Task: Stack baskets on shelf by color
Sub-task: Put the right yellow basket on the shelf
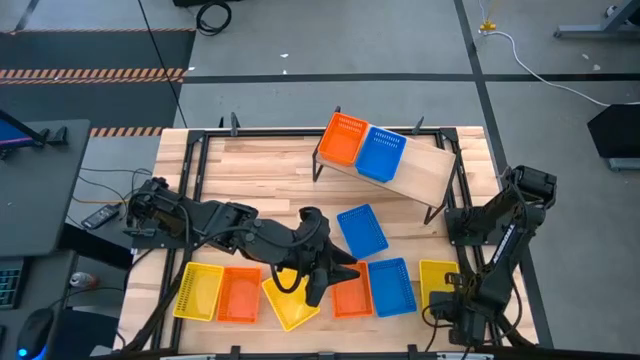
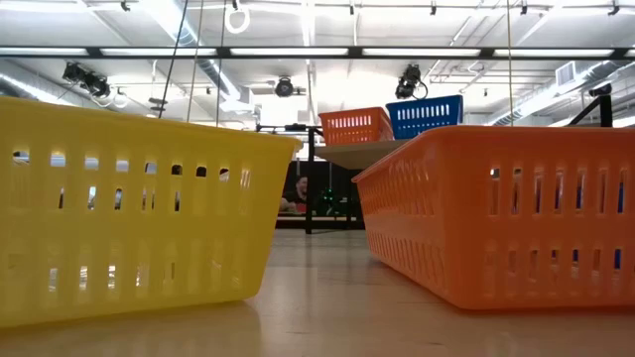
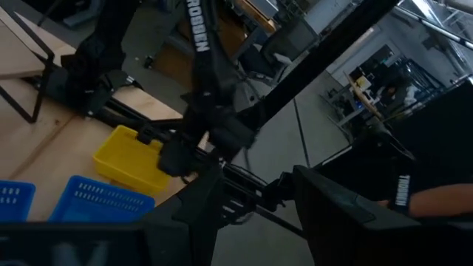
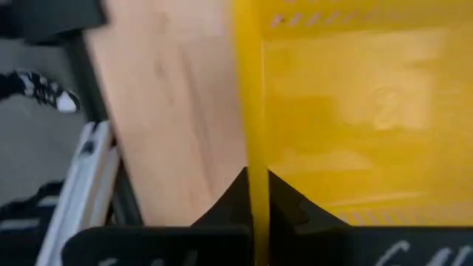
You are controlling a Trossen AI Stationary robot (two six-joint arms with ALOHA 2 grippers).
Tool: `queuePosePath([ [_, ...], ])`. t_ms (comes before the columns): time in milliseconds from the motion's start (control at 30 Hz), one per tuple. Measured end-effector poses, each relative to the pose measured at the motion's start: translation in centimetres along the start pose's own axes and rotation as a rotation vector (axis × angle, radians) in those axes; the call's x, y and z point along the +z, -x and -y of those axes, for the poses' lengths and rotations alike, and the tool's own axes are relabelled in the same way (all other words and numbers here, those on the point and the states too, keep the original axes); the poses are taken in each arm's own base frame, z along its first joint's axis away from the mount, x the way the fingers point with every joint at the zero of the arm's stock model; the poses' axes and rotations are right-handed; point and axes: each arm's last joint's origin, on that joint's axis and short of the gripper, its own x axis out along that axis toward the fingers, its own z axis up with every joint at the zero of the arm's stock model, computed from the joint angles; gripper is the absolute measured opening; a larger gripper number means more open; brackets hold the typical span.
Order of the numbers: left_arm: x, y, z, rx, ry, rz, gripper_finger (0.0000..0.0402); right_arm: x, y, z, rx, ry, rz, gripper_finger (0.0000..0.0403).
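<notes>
The shelf (image 1: 425,170) stands at the table's far side and bears one orange basket (image 1: 343,138) and one blue basket (image 1: 380,153). Two blue baskets (image 1: 362,230) (image 1: 392,286), two orange baskets (image 1: 240,293) (image 1: 350,297) and three yellow baskets (image 1: 198,290) (image 1: 290,305) (image 1: 437,275) rest on the tabletop. My left gripper (image 1: 335,280) (image 3: 259,214) is open and empty above the middle baskets. My right gripper (image 1: 443,300) (image 4: 255,188) is shut on the right yellow basket (image 4: 355,111). My right gripper pinches one side wall (image 4: 255,159) of the yellow basket, one finger (image 4: 284,196) inside the basket and one finger (image 4: 235,193) outside it. The fingers come from above, pointing down. Whether the basket is off the table, I cannot tell.
The table's black frame rail (image 4: 81,185) runs close beside the held basket. The shelf's right third (image 1: 430,172) is bare plank. In the low view a yellow basket (image 2: 129,208) and an orange basket (image 2: 506,213) stand close to the camera.
</notes>
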Motion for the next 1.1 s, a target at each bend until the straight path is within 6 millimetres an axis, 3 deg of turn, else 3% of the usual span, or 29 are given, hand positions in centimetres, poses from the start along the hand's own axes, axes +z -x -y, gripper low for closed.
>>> queuePosePath([
  [167,0.5,-0.1,-0.3,0.003,-0.005,0.018,0.0172,0.7,4.9,-1.4,-0.03,0.061,0.038,0.0007],
  [300,1.2,-0.2,-0.5,-0.012,-0.024,0.054,0.0172,1.7,9.3,-1.4,-0.082,0.059,0.065,0.0005],
  [433,1.8,-0.3,-0.5,-0.032,-0.034,0.093,0.0172,3.2,14.5,-0.2,-0.115,0.012,0.141,0.0005],
  [600,2.0,-0.2,-0.3,-0.034,-0.031,0.122,0.0172,5.2,20.0,3.2,-0.157,-0.09,0.29,0.0005],
  [767,2.1,-0.2,-0.2,-0.023,-0.02,0.156,0.0172,7.6,22.1,7.5,-0.163,-0.197,0.37,0.0005],
  [933,2.5,0.1,0.8,-0.124,-0.059,0.202,0.0172,9.4,22.5,11.5,-0.202,-0.291,0.354,0.0005],
  [1100,2.2,0.6,2.0,-0.195,-0.1,0.222,0.0172,10.3,22.9,14.3,-0.221,-0.283,0.325,0.0006],
])
